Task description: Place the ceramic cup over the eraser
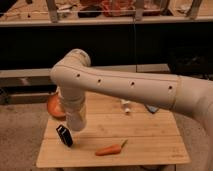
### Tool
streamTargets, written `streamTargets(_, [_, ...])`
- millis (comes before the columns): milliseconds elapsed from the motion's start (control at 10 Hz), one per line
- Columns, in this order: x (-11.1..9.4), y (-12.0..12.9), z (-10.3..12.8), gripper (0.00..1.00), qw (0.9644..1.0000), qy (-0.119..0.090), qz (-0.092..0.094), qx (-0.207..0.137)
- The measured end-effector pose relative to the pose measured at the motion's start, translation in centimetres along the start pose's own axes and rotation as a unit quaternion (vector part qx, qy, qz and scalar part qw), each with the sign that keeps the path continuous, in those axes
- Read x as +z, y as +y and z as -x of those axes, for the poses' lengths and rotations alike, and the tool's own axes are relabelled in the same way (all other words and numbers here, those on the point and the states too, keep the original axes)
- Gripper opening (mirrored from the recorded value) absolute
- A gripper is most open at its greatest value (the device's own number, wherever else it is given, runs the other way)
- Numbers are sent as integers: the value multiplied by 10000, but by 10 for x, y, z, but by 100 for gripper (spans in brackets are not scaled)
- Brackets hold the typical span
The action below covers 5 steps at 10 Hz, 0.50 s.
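Note:
The black eraser (64,135) stands tilted on the wooden table (150,137) near its front left. My gripper (75,124) hangs from the big white arm, high above and to the right of the eraser. Its lower end is a pale tapered shape that looks like the off-white ceramic cup (76,120), but I cannot tell it apart from the wrist. It hovers high above the table without covering the eraser.
An orange bowl (53,106) sits at the table's back left, partly behind the arm. A carrot (110,149) lies at the front middle. A small white piece (126,106) and a flat blue piece (151,108) lie at the back. Shelving stands behind.

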Motion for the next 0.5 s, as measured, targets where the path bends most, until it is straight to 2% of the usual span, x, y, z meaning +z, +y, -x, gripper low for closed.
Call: streamTargets(500, [6, -30, 30, 1, 9982, -140, -106, -572])
